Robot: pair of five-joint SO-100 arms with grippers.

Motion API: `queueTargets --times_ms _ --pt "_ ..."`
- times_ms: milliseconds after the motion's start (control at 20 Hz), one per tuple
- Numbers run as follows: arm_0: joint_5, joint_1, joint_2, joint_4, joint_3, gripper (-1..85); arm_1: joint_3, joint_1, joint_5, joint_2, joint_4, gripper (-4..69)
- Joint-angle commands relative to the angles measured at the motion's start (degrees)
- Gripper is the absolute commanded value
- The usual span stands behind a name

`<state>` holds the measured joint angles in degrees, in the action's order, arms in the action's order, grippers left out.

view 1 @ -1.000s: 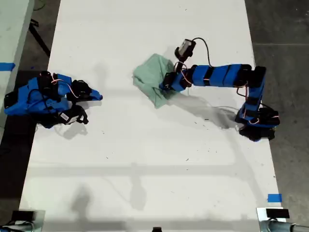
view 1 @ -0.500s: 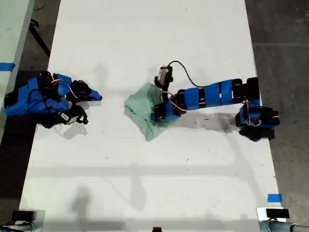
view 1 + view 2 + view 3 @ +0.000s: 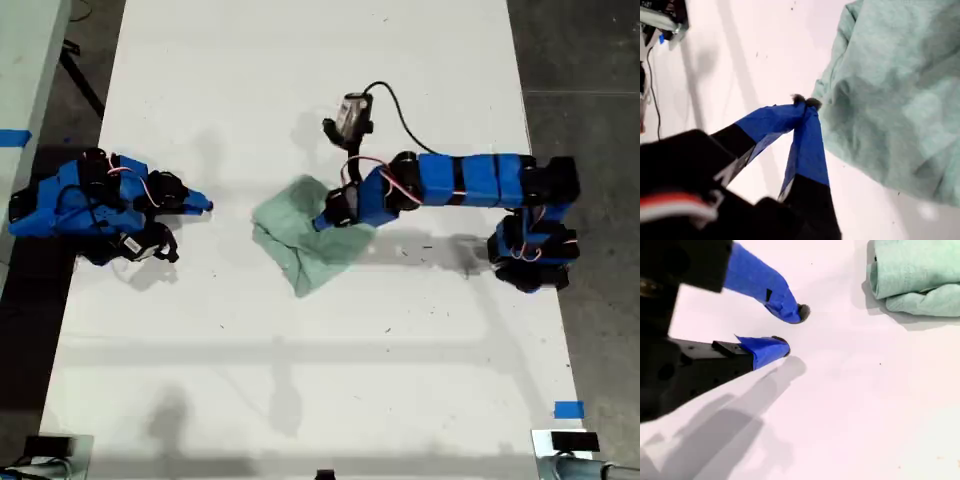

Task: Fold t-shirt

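The pale mint-green t-shirt (image 3: 300,235) lies folded into a rough square near the middle of the white table (image 3: 300,380). My first gripper (image 3: 323,221) reaches in from the exterior view's right and hovers at the t-shirt's edge. In the first wrist view its blue-taped tips (image 3: 805,101) meet, shut, right beside the t-shirt (image 3: 890,95), with no cloth seen between them. My second gripper (image 3: 205,205) rests low at the exterior view's left, well apart from the cloth. Its jaws (image 3: 794,330) stand open over bare table, the t-shirt (image 3: 915,280) some way ahead.
The first arm's wrist camera (image 3: 350,112) and its black cable stick out above the t-shirt. Blue tape marks sit at the exterior view's lower right (image 3: 568,409) and on a surface at its left edge (image 3: 12,137). Dark floor borders the table on both sides.
The first arm swept the t-shirt toward the exterior view's lower left. Its gripper now sits higher at the t-shirt's edge. The second arm has not moved.
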<state>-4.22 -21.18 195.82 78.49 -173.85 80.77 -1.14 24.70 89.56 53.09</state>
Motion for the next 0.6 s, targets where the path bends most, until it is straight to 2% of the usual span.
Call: queueTargets --times_ms 0,250,400,450,500,550 --pt "0.1 1.2 0.4 0.2 0.5 9.9 17.1 1.1 -3.1 26.2 1.8 -1.3" --pt "-0.2 2.3 0.4 0.2 0.5 9.9 67.9 6.4 -13.8 71.2 0.9 -1.2" --pt "-0.2 2.3 0.4 0.2 0.5 9.9 85.8 7.3 -19.0 95.6 8.8 -1.2" --pt "-0.2 2.3 0.4 0.2 0.5 9.9 91.1 7.6 -22.5 106.4 15.5 -1.2" --pt "-0.2 2.3 0.4 0.2 0.5 9.9 94.0 7.9 -24.8 107.4 17.9 -1.3" --pt "-0.2 2.3 0.4 0.2 0.5 9.9 94.7 7.9 -22.9 105.6 16.8 -1.3"
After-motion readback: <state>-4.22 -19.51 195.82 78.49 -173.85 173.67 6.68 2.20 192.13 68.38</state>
